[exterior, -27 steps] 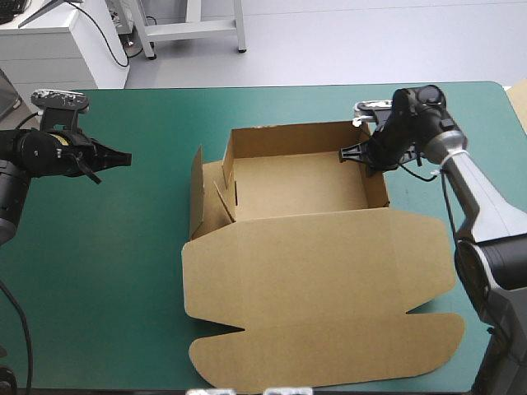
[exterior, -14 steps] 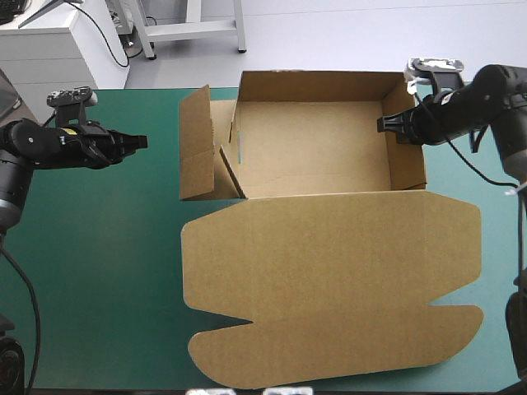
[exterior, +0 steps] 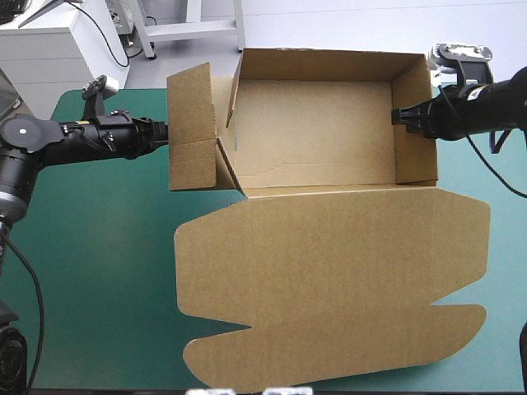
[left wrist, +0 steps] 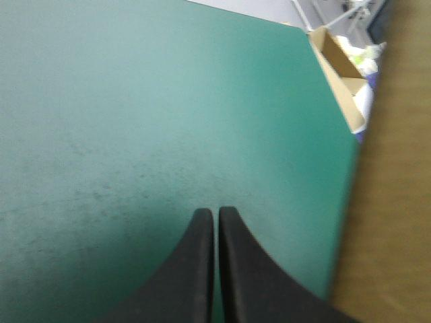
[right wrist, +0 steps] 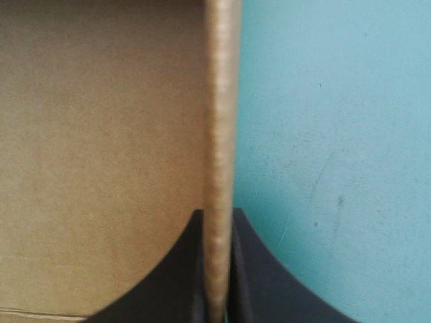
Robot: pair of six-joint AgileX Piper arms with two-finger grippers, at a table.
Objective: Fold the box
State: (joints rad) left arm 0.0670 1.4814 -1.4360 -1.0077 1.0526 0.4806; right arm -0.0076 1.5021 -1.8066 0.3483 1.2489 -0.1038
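Observation:
The brown box (exterior: 329,156) is an open tray with its walls raised, and its wide lid (exterior: 329,280) hangs down toward the table's front. My right gripper (exterior: 398,117) is shut on the tray's right wall (exterior: 414,123). In the right wrist view that wall's edge (right wrist: 219,121) runs up between the black fingers of the gripper (right wrist: 217,214). My left gripper (exterior: 165,134) is shut, with its tips at the outer side of the loose left flap (exterior: 191,132). The left wrist view shows the gripper (left wrist: 215,212) empty, with brown board (left wrist: 397,175) beside it.
Bare teal-green cover (exterior: 90,271) lies left of the lid and under my left arm. The lid's tongue (exterior: 329,354) reaches close to the table's front edge. Another piece of brown board (left wrist: 337,57) shows past the table's edge in the left wrist view.
The box has shifted right and toward the far edge, held by my right gripper. My left gripper has travelled right across the cover to the left flap.

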